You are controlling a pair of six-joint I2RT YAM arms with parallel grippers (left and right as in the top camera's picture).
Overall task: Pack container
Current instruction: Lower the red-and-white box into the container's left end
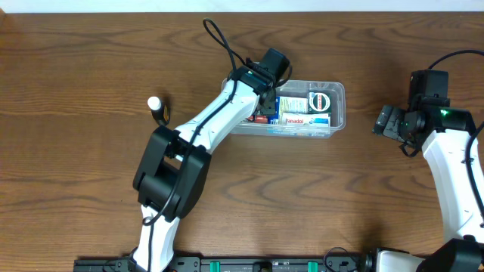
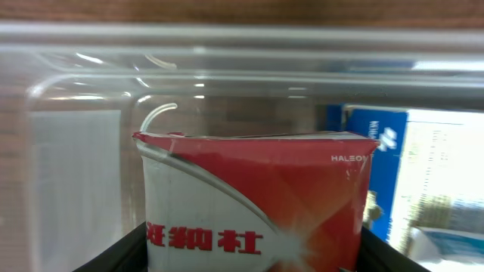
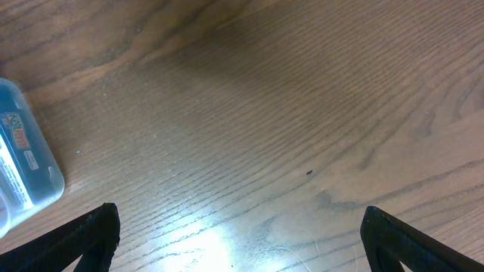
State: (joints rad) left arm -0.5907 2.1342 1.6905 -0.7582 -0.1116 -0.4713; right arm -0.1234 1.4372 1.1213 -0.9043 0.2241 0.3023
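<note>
The container (image 1: 339, 106) is a clear plastic tub at the table's middle back. My left gripper (image 1: 266, 104) reaches down into its left end and is shut on a red and white carton (image 1: 258, 116). In the left wrist view the carton (image 2: 257, 196) stands upright between both black fingers (image 2: 113, 253), with the tub's clear wall (image 2: 83, 151) behind it. To the right of the tub, my right gripper (image 1: 386, 122) hangs open over bare wood. Its wrist view shows nothing inside the gripper (image 3: 240, 234), and the tub's corner (image 3: 23, 166) lies at far left.
Inside the tub are a white box (image 1: 295, 106), a round-labelled pack (image 1: 321, 100) and a blue and white box (image 2: 423, 166) right of the carton. A small white-capped item (image 1: 155, 106) stands on the table left of my left arm.
</note>
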